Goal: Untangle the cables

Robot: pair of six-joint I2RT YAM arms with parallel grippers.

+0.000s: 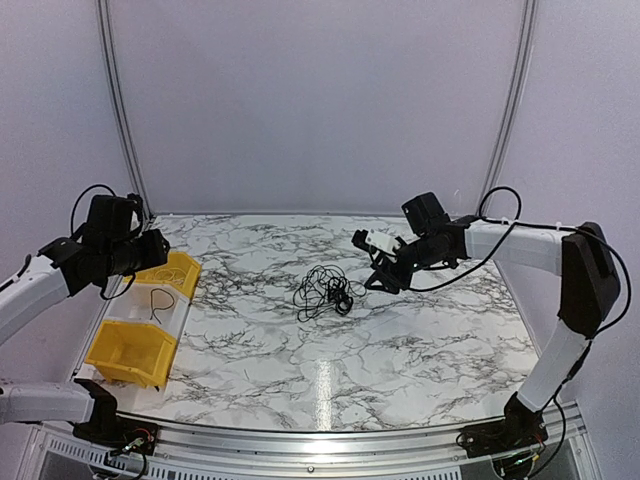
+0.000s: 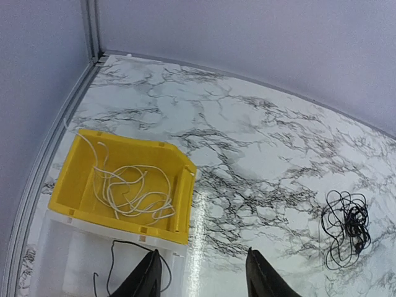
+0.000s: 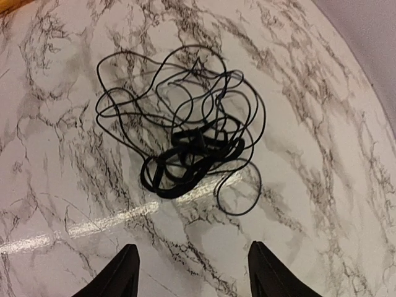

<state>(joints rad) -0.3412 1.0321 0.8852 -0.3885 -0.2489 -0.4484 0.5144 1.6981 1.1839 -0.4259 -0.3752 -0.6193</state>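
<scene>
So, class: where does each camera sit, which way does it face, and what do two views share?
Top external: high behind the arms, facing down over the table; both arms show.
Left wrist: above the table's left side, facing the yellow bin; left gripper at bottom.
Right wrist: facing down on the cables; right gripper at bottom.
Shared: every view shows the cables.

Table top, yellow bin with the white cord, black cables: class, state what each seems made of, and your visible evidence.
Table top: glossy marble-look surface, grey veins and a bright reflection; stone or laminate, unclear.
Yellow bin: likely moulded plastic, uniform colour, smooth walls.
Black cables: thin flexible wire, probably rubbery-sheathed, lying in loose loops, dull sheen.
</scene>
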